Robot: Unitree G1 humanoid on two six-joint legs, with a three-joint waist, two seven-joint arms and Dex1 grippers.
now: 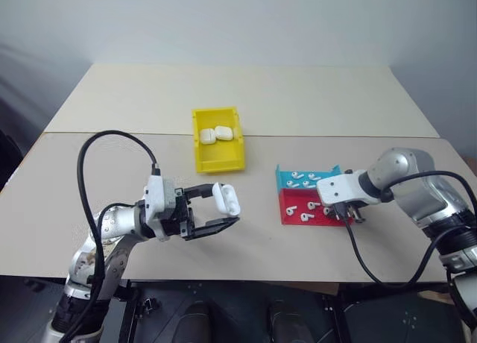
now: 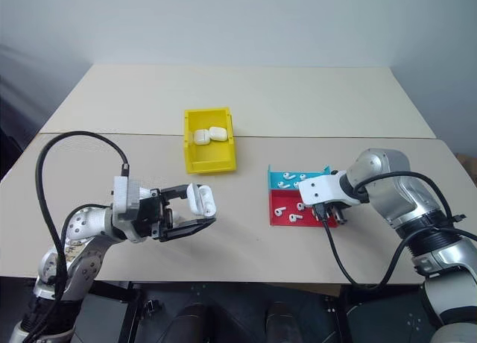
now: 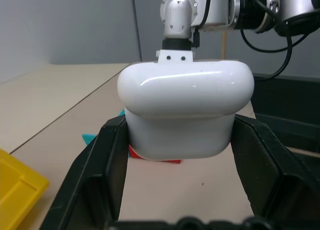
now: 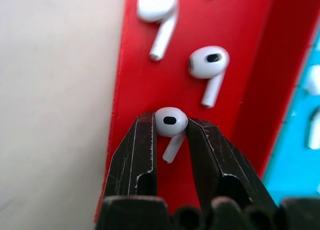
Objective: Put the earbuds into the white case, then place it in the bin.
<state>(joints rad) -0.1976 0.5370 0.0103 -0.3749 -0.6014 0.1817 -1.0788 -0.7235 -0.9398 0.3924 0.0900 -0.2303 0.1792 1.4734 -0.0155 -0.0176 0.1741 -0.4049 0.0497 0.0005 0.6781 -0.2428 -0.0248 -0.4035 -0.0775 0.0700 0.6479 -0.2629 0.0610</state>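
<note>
Close to the near edge of the desk point(image 1: 67, 186), on its left side, the left gripper point(image 1: 218, 211) is squeezed tight on a white case point(image 1: 226, 198). It holds the case up off the desk, with the case's rounded lid end poking out past the fingertips. The lid is open.

Over toward the desk's right side, a bit farther in, sits a red tray point(image 1: 294, 206) with a blue tray point(image 1: 285, 178) touching its far side. Both have loose earbuds lying in them. The right gripper point(image 4: 170, 127) points down into the red tray. Its two fingers are close together and pinch one earbud point(image 4: 170, 122) by the round head, with the short stem hanging between them. Two more earbuds point(image 4: 208, 66) lie just past it on the red floor.

Farther back, near the middle of the desk, stands the yellow bin point(image 1: 217, 156). Two other white cases point(image 1: 216, 133) already lie inside it, at its far end.

I think the step now is picking up an earbud. Next the right arm should lift it straight up without dropping it and carry it over to the held case. The case has to be open and kept still, because the earbud is tiny and slippery.
</note>
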